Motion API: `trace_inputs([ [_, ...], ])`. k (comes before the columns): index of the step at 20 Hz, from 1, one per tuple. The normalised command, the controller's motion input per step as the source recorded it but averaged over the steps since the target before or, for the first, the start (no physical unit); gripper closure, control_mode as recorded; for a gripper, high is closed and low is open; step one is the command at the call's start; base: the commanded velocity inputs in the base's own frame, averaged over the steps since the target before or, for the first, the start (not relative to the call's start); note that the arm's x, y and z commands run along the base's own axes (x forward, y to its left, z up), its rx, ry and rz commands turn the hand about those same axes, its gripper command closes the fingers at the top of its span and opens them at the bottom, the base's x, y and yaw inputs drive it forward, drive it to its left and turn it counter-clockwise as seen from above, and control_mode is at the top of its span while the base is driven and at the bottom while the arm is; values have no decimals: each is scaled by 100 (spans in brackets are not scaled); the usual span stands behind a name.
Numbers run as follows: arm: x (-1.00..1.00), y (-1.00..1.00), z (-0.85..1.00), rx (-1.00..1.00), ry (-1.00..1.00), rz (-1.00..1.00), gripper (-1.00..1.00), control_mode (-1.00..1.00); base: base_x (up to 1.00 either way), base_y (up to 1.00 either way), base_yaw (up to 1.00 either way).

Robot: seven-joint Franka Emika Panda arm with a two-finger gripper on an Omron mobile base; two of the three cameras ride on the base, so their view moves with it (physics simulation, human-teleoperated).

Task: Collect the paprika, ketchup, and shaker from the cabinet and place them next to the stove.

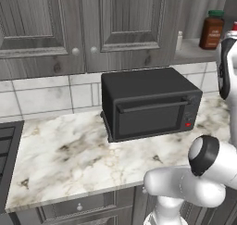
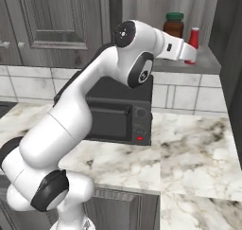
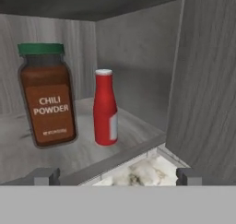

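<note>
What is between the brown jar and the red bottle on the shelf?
Nothing. In the hand view the paprika and the ketchup stand apart, with bare grey cabinet shelf between them.

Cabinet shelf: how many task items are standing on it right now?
3. The paprika stands left in the hand view, the ketchup right beside it; the shaker stands further left on the cabinet shelf.

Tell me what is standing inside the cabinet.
On the cabinet shelf: the paprika, the ketchup and the shaker. In the left base view, the arm covers most of the ketchup.
</note>
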Motion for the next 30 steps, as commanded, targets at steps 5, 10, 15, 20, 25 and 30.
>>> trace_inputs([
  [5, 46, -5, 0, 1, 1, 7, -100, -100, 0, 0, 0],
  [10, 48, -28, 0, 6, 0, 10, -100, -100, 0, 0, 0],
  [15, 38, -37, 0, 7, 0, 7, -100, -100, 0, 0, 0],
  [20, 21, -36, 0, 6, 0, 1, -100, -100, 0, 0, 0],
  [25, 6, -12, 0, 1, 0, 0, -100, -100, 0, 0, 0],
  [30, 4, 0, 0, 0, 1, 0, -100, -100, 0, 0, 0],
])
